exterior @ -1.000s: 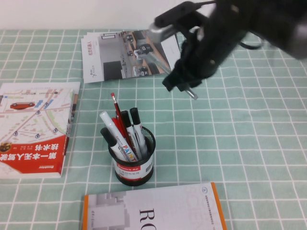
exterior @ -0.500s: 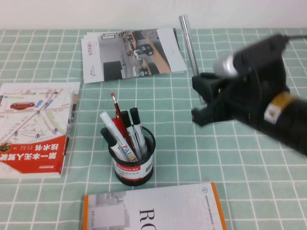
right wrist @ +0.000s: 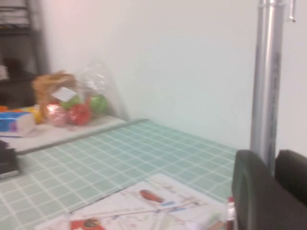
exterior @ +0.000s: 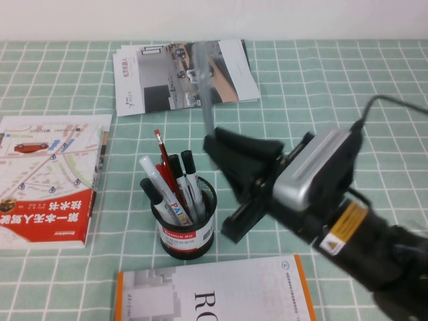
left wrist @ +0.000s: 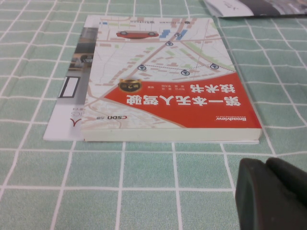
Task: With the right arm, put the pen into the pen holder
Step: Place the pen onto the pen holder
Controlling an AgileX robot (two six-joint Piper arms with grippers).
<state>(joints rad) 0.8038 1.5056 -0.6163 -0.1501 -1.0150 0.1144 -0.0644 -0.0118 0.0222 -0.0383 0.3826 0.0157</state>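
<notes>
Silver pen (exterior: 204, 100) near-upright, clamped in right tool (exterior: 231, 170) beside pen holder (exterior: 188, 234); left tool (left wrist: 273, 194) closed.

Red-and-white map book (exterior: 50, 177) flat on green checked cloth (exterior: 334, 107), glossy brochures (exterior: 180, 75) beyond and right of it at the far edge, orange-edged white book (exterior: 214, 291) nearer and right at the near edge, bagged colourful items (right wrist: 72, 98) well beyond on a side surface.

Checked table (exterior: 348, 100), books (exterior: 50, 177), pen holder (exterior: 187, 231)
</notes>
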